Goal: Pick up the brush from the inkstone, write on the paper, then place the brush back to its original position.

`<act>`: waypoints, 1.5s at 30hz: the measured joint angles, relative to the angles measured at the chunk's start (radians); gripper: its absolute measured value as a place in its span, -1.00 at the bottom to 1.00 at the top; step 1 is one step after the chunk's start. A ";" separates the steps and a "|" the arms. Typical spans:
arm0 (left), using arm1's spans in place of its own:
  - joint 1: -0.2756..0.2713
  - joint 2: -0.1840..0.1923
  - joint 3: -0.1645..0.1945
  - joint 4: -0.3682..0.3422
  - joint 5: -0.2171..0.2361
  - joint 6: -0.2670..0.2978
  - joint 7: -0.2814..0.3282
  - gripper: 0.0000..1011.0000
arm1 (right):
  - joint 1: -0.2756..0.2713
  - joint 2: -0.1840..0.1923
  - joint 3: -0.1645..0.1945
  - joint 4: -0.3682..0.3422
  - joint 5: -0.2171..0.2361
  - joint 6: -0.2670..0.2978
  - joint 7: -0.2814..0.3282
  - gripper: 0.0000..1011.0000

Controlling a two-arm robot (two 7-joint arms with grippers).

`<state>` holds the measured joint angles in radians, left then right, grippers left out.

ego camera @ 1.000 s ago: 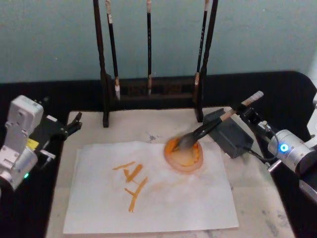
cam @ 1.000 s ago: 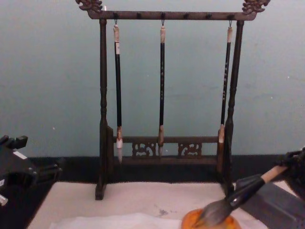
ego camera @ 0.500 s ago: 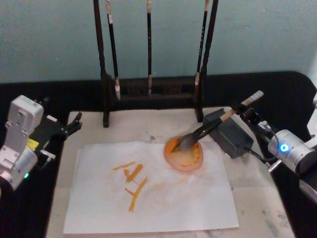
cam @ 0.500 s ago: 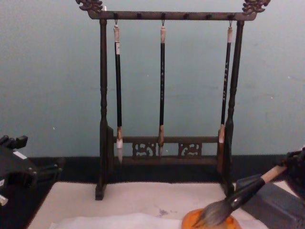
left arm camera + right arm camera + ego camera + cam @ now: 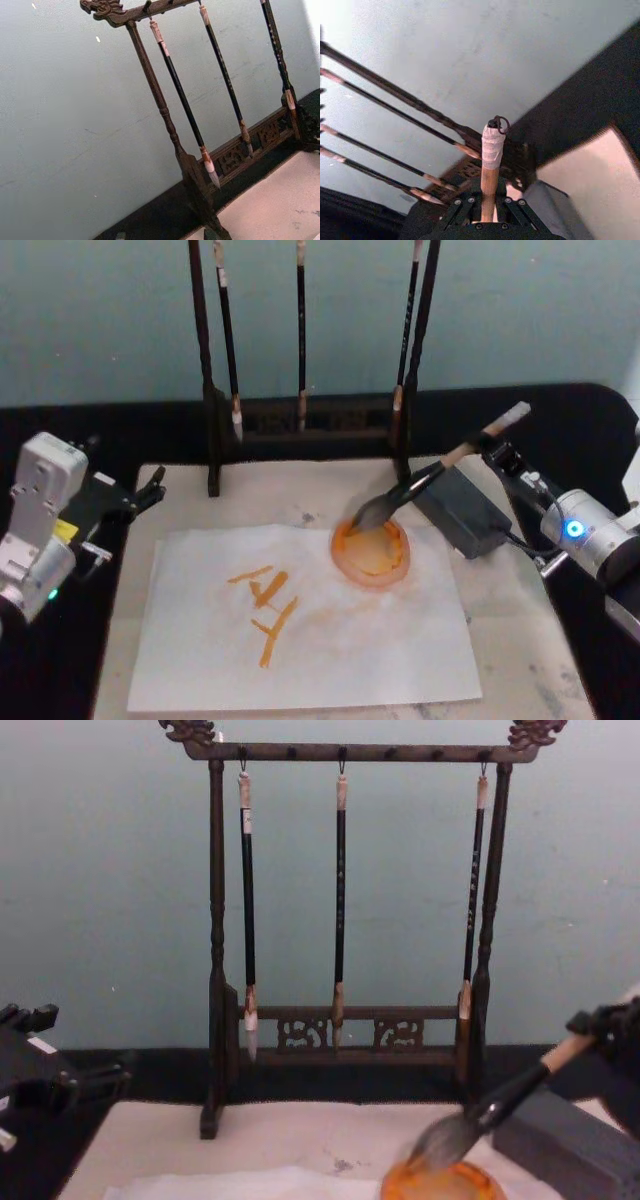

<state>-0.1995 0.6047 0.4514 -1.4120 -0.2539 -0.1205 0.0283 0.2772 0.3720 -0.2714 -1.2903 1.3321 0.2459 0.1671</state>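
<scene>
Our right gripper (image 5: 495,452) pinches the tilted brush (image 5: 440,465), tuft over the orange dish (image 5: 372,565). Our left gripper (image 5: 142,494) idles beside the mat (image 5: 520,640); it is open and empty.

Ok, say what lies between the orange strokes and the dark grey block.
Head view: a round orange dish on the white paper sheet, the thick tan-handled brush angled over it.

Dark wooden brush rack (image 5: 216,920), carved dragon heads at both ends of its top bar, upright on the far edge of a beige mat (image 5: 270,495) flecked with grey ink; three slim black-shafted brushes (image 5: 340,900) hung tips down from its hooks, well apart; black tabletop (image 5: 560,410) around the mat; plain teal wall (image 5: 110,870) behind.
</scene>
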 joint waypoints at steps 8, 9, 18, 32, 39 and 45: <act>0.000 0.000 0.000 0.000 0.000 0.000 0.000 1.00 | -0.007 0.036 -0.040 -0.067 -0.034 -0.050 0.032 -0.69; 0.000 0.000 0.000 0.000 0.000 0.000 0.000 1.00 | -0.007 0.036 -0.040 -0.067 -0.034 -0.050 0.032 -0.69; 0.000 0.000 0.000 0.000 0.000 0.000 0.000 1.00 | -0.005 0.098 -0.116 -0.163 -0.153 -0.127 0.087 -0.69; 0.000 0.000 0.000 0.000 0.000 0.000 0.000 1.00 | -0.005 0.128 -0.205 -0.251 -0.394 -0.217 0.133 -0.69; 0.000 0.000 0.000 0.000 0.000 0.000 0.000 1.00 | -0.007 0.121 -0.228 -0.266 -0.488 -0.273 0.168 -0.69; 0.000 0.000 0.000 0.000 0.000 0.000 0.000 1.00 | -0.015 0.115 -0.260 -0.266 -0.612 -0.358 0.182 -0.69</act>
<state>-0.1995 0.6047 0.4514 -1.4120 -0.2539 -0.1205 0.0283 0.2619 0.4874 -0.5312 -1.5562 0.7199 -0.1117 0.3487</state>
